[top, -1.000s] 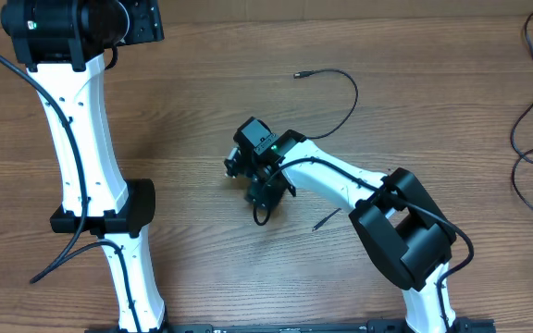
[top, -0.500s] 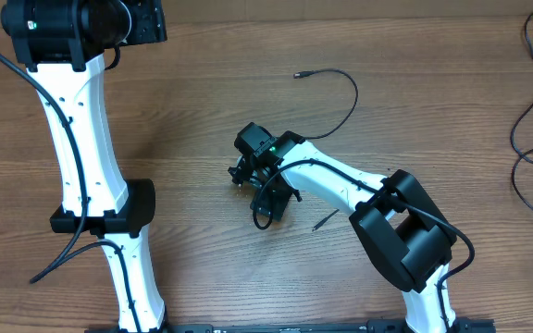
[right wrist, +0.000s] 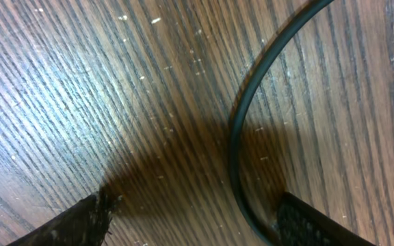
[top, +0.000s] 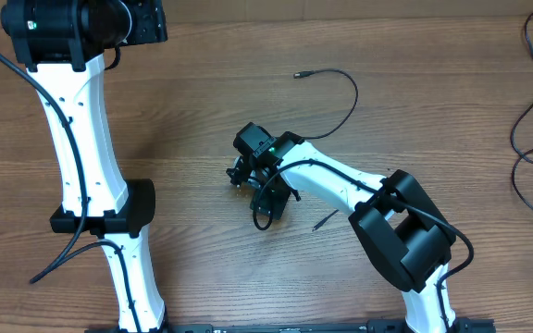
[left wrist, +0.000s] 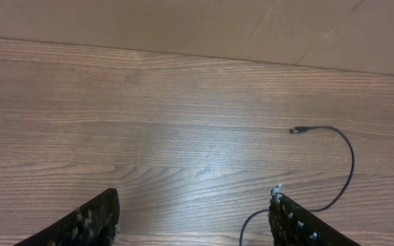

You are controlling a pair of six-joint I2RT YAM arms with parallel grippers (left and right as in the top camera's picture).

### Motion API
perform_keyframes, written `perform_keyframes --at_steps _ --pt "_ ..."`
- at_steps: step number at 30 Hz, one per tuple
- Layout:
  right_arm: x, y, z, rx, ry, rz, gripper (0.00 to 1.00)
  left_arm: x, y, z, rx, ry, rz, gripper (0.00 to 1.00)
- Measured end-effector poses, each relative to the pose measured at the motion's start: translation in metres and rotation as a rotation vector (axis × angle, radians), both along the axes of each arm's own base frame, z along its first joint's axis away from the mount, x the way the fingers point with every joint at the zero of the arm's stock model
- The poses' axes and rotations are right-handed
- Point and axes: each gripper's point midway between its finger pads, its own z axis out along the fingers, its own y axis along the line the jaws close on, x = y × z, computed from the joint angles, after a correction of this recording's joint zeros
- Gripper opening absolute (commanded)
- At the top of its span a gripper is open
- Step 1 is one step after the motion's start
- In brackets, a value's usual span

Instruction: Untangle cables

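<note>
One thin black cable (top: 352, 97) runs from its small plug (top: 298, 74) in a curve down under my right arm, and a small loop (top: 263, 218) of the arm's own wire shows just below the wrist. My right gripper (top: 258, 185) points down at the table's middle. In the right wrist view it stands open (right wrist: 197, 225) close over the wood. The cable (right wrist: 241, 137) curves between the fingers, near the right fingertip (right wrist: 320, 225), and nothing is gripped. My left gripper (left wrist: 193, 222) is open and empty, and the same cable (left wrist: 351, 164) lies ahead of it.
More thin black cables (top: 530, 129) lie in loose strands at the table's far right edge. A short loose plug end (top: 327, 219) rests beside my right forearm. My left arm (top: 86, 157) stretches along the left side, with thick base cables (top: 63, 264) near it.
My right gripper has turned and shifted slightly over the cable. The left arm has not moved.
</note>
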Motion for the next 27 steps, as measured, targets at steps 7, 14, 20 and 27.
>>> perform_keyframes --at_steps 7,14,20,27 --pt "0.002 0.001 0.001 -0.01 0.002 0.0 0.74 0.0 -0.001 0.0 -0.003 0.0 -0.002 0.7" --pt "0.002 0.003 0.0 -0.007 0.009 0.009 0.29 0.0 -0.001 0.0 -0.003 0.0 -0.002 0.7" --pt "0.001 0.015 0.0 0.051 0.032 0.01 0.04 0.0 -0.001 0.0 -0.002 0.0 -0.003 0.7" --pt "0.002 0.025 0.0 0.122 0.06 -0.007 0.04 0.0 -0.001 0.0 0.001 0.0 -0.006 0.7"
